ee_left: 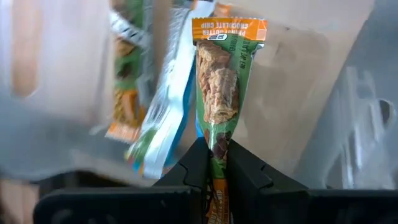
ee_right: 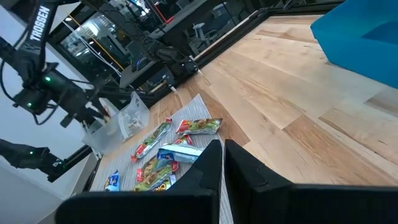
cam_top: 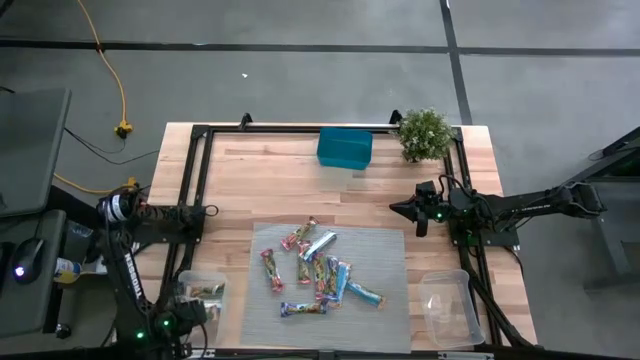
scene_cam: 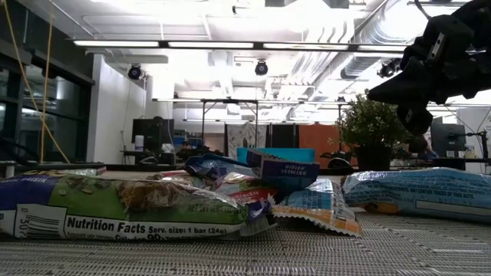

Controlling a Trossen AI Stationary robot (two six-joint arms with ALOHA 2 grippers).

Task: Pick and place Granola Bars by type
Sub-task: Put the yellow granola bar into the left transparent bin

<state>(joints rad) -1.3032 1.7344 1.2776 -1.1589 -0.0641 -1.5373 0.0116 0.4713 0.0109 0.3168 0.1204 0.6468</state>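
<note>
A green-and-orange wrapped granola bar (ee_left: 221, 93) is held between the left gripper (cam_top: 190, 312) fingers, over the clear plastic tub (cam_top: 200, 290) at lower left. The right gripper (cam_top: 412, 211), fingers closed empty, is seen right of centre above the worktop (cam_top: 280, 180).

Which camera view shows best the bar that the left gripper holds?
The left wrist view: the green bar fills the picture, pinched in the left gripper over the tub. The high view shows only the tub; the low and right wrist views do not show it clearly.
</note>
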